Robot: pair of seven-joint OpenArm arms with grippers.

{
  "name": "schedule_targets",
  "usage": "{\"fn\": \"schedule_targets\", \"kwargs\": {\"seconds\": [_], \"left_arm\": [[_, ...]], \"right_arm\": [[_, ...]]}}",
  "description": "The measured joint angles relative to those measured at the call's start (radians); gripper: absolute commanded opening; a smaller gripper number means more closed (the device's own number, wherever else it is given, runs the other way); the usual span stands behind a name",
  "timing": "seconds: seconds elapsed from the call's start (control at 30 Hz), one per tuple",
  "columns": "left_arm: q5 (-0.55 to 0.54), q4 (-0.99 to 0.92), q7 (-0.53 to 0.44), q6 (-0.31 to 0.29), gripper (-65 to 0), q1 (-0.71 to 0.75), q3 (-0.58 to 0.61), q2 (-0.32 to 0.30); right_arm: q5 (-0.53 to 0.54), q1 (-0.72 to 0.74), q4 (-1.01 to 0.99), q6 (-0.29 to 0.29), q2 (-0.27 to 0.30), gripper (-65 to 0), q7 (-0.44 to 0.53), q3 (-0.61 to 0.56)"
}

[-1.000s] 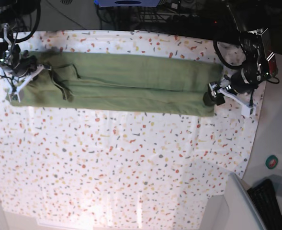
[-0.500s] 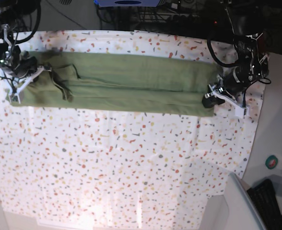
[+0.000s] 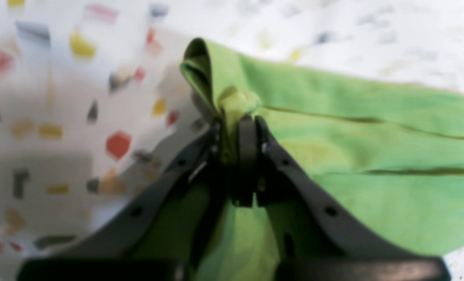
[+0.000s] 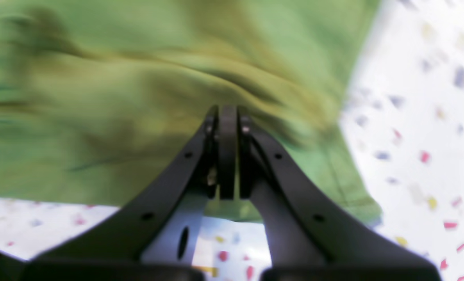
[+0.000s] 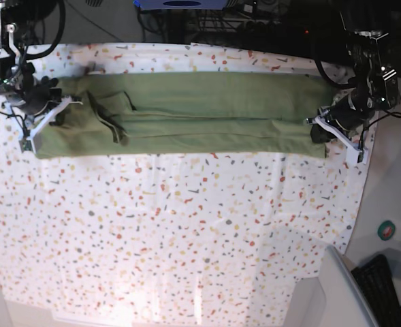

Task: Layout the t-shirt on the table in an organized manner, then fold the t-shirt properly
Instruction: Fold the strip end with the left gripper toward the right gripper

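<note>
Left wrist view: left gripper (image 3: pixel 238 128) with fingers (image 3: pixel 247 156) clamped on a bunched corner of the t-shirt (image 3: pixel 353 156). Pinched fold standing up above the fingertips, rest of the green cloth spreading off to the right in flat layers with 2 dark crease lines. Speckled desk (image 3: pixel 60 117) blurred on the left.

Right wrist view: right gripper (image 4: pixel 227 117) with fingers (image 4: pixel 227 156) pressed together against the edge of the t-shirt (image 4: pixel 118 97). Blurred cloth filling the upper left, bulging in folds just past the fingertips. Cannot tell from here how much cloth sits between the fingers. Desk (image 4: pixel 419 117) visible to the right and below.

Base view: t-shirt (image 5: pixel 207 112) lying as a long folded band across the far part of the desk (image 5: pixel 186 231), sleeve folds near the picture's left end. Left gripper (image 5: pixel 321 129) at the band's right end, right gripper (image 5: pixel 43 112) at its left end. Compared with 1 second ago: left fingers gone from wide apart beside the hem to closed on it; band now shifted right as a whole, about the same length, its right end pulled further right; right gripper shifted a little, grip unchanged.
</note>
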Motion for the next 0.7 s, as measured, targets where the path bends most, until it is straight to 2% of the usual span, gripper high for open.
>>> {"fn": "schedule_targets", "kwargs": {"seconds": [0.07,0.13,0.33,0.5,0.57,0.7], "left_arm": [[-0.010,0.090,-0.002,0.044,-65.0,0.035,0.004,0.012],[-0.002,0.166,-0.007,0.128,-65.0,0.075,0.045,0.028],[-0.016,0.307,-0.001,0.285,-65.0,0.140,0.299,0.037],[-0.019,0.335,0.000,0.404,-65.0,0.135,0.467,0.080],[-0.015,0.335,0.006,0.423,-65.0,0.121,0.521,0.095],[-0.017,0.333,-0.003,0.423,-65.0,0.096,0.578,0.149]], "right_arm": [[-0.006,-0.004,0.031,-0.002,-0.002,-65.0,0.001,0.001],[-0.015,-0.005,0.043,-0.003,-0.011,-65.0,0.001,0.007],[-0.012,-0.002,0.042,-0.003,-0.017,-65.0,-0.003,0.003],[-0.012,-0.002,0.041,-0.003,-0.016,-65.0,-0.003,0.005],[-0.012,-0.002,0.041,-0.003,-0.013,-65.0,-0.002,0.005],[-0.012,-0.002,0.039,-0.003,-0.014,-65.0,-0.003,0.005]]}}
